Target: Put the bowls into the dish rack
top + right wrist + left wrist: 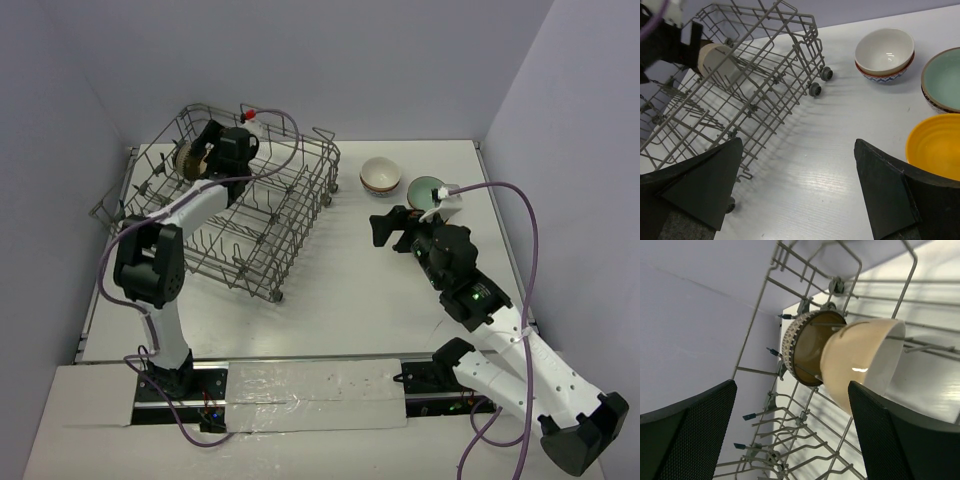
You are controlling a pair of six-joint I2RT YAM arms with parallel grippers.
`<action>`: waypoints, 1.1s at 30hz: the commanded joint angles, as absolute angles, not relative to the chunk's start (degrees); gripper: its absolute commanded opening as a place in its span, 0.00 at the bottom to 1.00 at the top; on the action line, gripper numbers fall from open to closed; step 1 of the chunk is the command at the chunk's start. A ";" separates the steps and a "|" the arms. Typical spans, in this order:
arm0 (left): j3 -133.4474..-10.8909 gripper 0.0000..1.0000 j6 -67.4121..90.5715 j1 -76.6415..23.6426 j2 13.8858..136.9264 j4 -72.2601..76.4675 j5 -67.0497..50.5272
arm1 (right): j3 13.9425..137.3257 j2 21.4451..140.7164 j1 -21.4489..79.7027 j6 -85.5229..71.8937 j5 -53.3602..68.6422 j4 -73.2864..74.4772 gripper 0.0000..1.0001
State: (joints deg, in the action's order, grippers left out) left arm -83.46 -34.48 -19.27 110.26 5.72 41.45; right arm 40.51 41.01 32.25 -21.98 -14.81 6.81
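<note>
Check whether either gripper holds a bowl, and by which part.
Nothing is held. The left gripper stands open before the beige bowl resting in the dish rack; the right gripper is open and empty.

A robot lab bench: a white table (340, 300) boxed in by plain pale walls (400, 60), with two arms bolted to a rail (300, 365) at its near edge. A purple cable (495, 184) loops behind the right gripper (385, 228). The dish rack (250, 215) around the left gripper (200, 150) is the only household fitting.
</note>
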 commanded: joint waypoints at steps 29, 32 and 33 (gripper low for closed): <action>-61.09 0.99 18.99 -11.95 53.97 -13.27 10.80 | 67.23 82.60 -5.53 -38.93 -12.37 24.79 0.86; -57.40 0.99 17.93 -13.88 51.33 -11.96 13.71 | 70.04 88.49 -7.64 -38.24 -12.92 23.65 0.83; -56.78 0.99 17.67 -14.67 50.37 -11.78 13.88 | 70.66 89.98 -7.99 -37.88 -12.48 23.21 0.83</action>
